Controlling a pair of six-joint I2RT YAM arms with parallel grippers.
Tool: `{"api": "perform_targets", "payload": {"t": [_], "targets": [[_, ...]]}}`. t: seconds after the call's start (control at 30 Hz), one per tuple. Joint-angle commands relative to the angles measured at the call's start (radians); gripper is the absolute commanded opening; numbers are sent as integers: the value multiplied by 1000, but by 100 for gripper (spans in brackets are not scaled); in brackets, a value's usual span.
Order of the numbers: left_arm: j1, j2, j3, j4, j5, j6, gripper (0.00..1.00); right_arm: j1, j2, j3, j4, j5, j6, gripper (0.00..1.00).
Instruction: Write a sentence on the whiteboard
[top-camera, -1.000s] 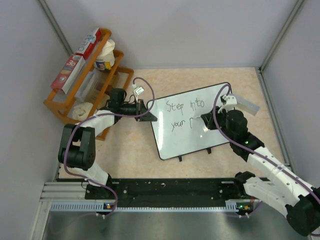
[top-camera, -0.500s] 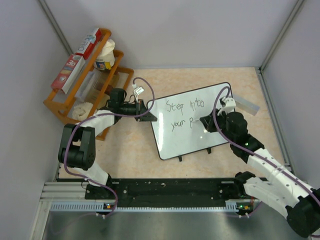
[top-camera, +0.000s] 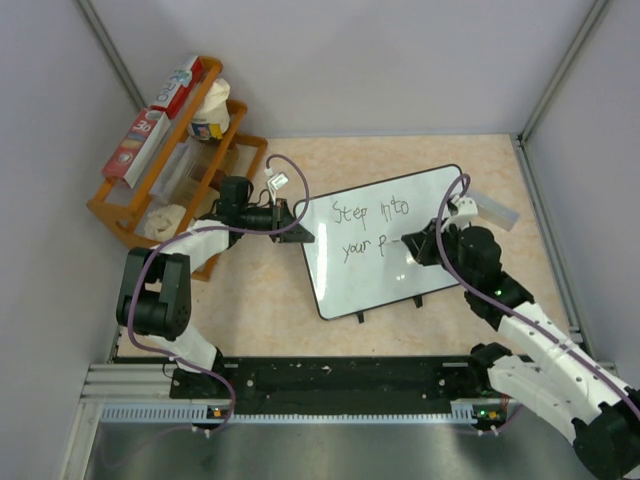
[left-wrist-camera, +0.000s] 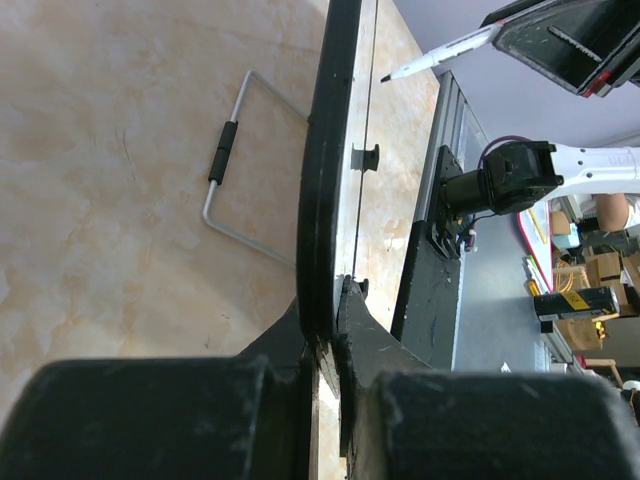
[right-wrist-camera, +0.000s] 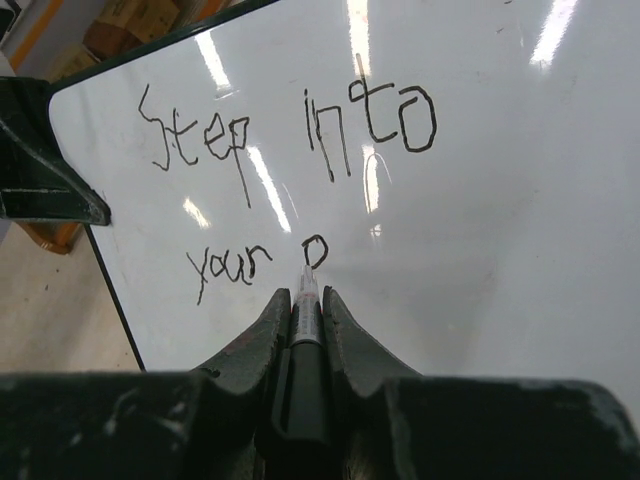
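Over whiteboard (top-camera: 372, 282), right end effector (right-wrist-camera: 305, 296) clenching half-hidden marker (right-wrist-camera: 304, 335), left end effector (left-wrist-camera: 328, 316) clamping rim (left-wrist-camera: 320, 180).

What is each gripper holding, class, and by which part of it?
The left gripper clamps the whiteboard by the black rim of its left edge. The right gripper pinches a marker by its barrel, tip pointing forward.

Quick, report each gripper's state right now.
Left gripper: shut on the black-rimmed edge of the flat glossy white board.
Right gripper: shut on a slim white marker pen.
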Motion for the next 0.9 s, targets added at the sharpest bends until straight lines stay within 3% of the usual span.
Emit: {"api": "perform_targets", "payload": {"t": [0.0, 0.87], "targets": [[-45, 39, -32, -37, -162, 222, 0, -30, -30, 31, 17, 16, 4, 0], [-45, 39, -32, -37, -163, 222, 0, -74, -4, 60, 63, 16, -2, 0]]}}
